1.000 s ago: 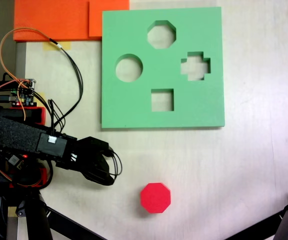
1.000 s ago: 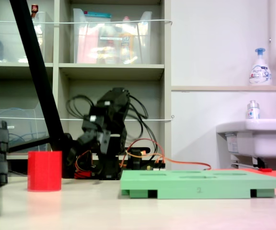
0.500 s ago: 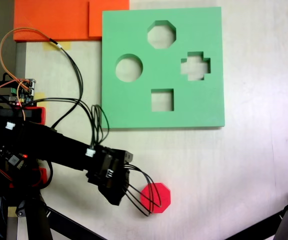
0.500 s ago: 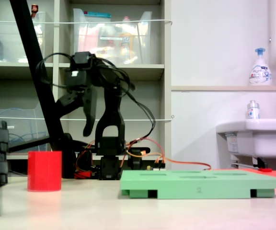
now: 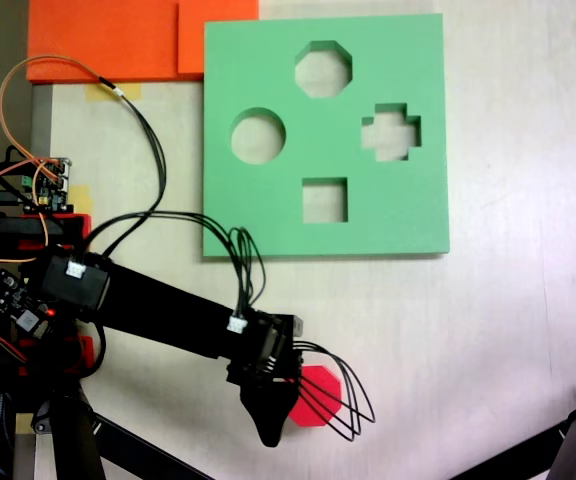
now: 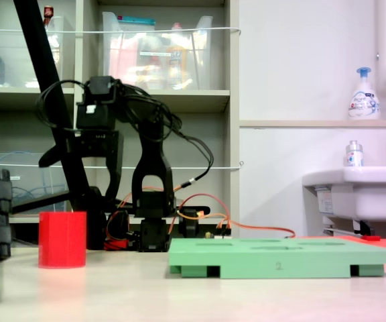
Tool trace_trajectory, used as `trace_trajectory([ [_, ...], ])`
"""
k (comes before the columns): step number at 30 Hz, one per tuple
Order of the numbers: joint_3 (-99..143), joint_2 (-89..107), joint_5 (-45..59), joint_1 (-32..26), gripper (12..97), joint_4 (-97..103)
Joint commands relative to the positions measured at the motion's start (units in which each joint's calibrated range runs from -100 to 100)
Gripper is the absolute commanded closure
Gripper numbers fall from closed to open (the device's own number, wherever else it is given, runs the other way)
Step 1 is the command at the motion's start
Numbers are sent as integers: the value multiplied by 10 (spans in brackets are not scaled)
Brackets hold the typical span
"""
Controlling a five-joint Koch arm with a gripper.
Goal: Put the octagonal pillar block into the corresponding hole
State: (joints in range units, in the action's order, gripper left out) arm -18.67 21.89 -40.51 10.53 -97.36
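The gripper point(image 6: 79, 176) hangs with jaws parted above the red octagonal pillar block point(image 6: 62, 239) near the table's front edge — poised to straddle it — while the green board's octagonal hole point(image 5: 323, 69) waits empty, well apart.

Bright red on the small eight-sided foam prism point(image 5: 320, 392) at lower centre of the frame; plain mint green across the flat foam board with cutouts point(image 5: 268, 70) at upper centre. Solid orange on the foam sheets point(image 5: 108, 40) in the upper left corner. Matte black over the arm's links and cables point(image 5: 168, 310), pale cream on the tabletop point(image 5: 508, 340).
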Motion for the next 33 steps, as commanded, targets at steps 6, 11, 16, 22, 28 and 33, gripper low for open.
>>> trace_trajectory([
  [6, -42, -64, 6, 0, 164, -26],
  [11, -65, -120, 10, 4, 164, -26],
  [16, -119, -216, 14, 9, 164, -26],
  [22, -141, -278, 14, 9, 166, -26],
  [28, -141, -322, 14, 10, 167, -26],
  [33, -139, -349, 14, 10, 179, -26],
])
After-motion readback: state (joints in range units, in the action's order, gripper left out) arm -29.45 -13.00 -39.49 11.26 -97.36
